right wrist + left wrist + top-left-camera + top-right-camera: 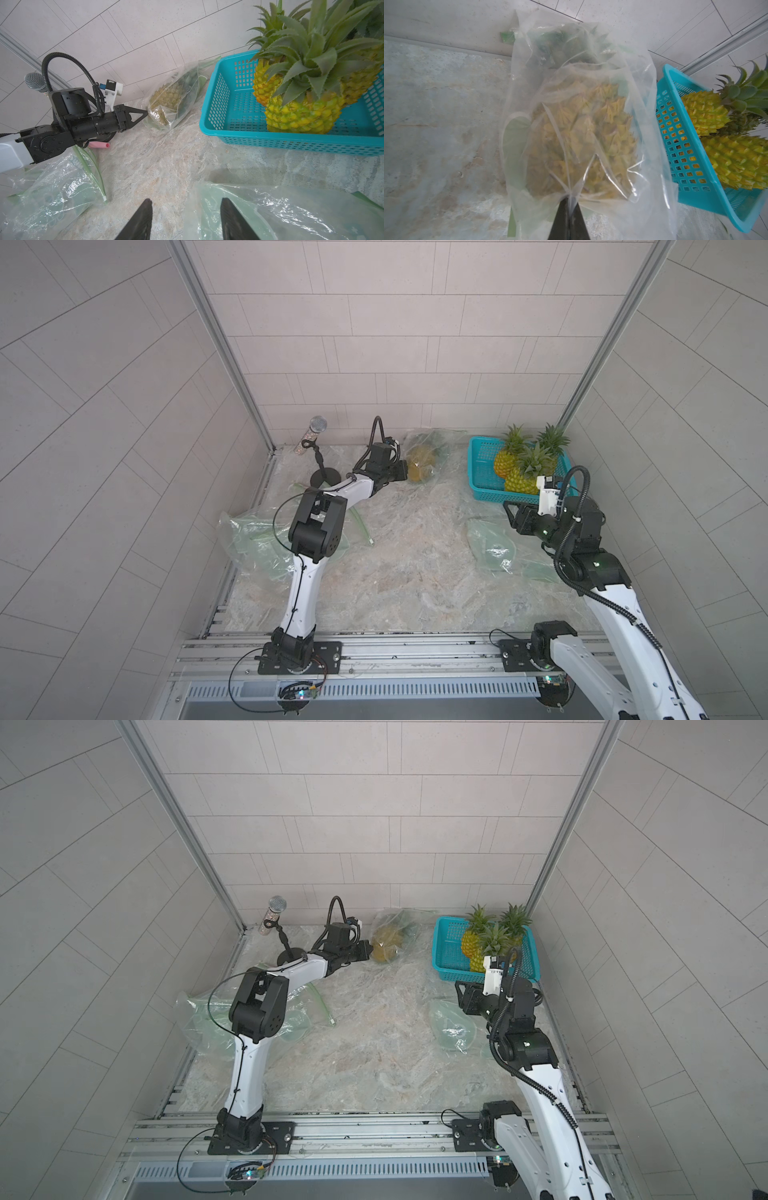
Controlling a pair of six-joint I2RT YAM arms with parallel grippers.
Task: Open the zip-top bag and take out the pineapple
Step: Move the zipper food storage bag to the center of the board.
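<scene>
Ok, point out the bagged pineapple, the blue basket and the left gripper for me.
pineapple [581, 135]: left wrist view, middle of the fruit, seen through the bag [639, 99].
basket [291, 143]: right wrist view, perforated side wall.
left gripper [145, 113]: right wrist view, closed tips pinching the bag.

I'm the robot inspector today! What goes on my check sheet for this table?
Surface: marbled tabletop, bare in the middle.
Job's things: zip-top bag lying by the back wall, pineapple inside it.
Clutter: left empty bags; right empty bag; teal basket holding three loose pineapples; microphone on a stand; pink tube.
Grippers: left gripper shut on the zip-top bag's film, at the end by the fruit's base; right gripper open and empty.
Cables: black hoses on both wrists; thin wire looped at the left arm.
Surroundings: tiled walls; metal rail in front.
</scene>
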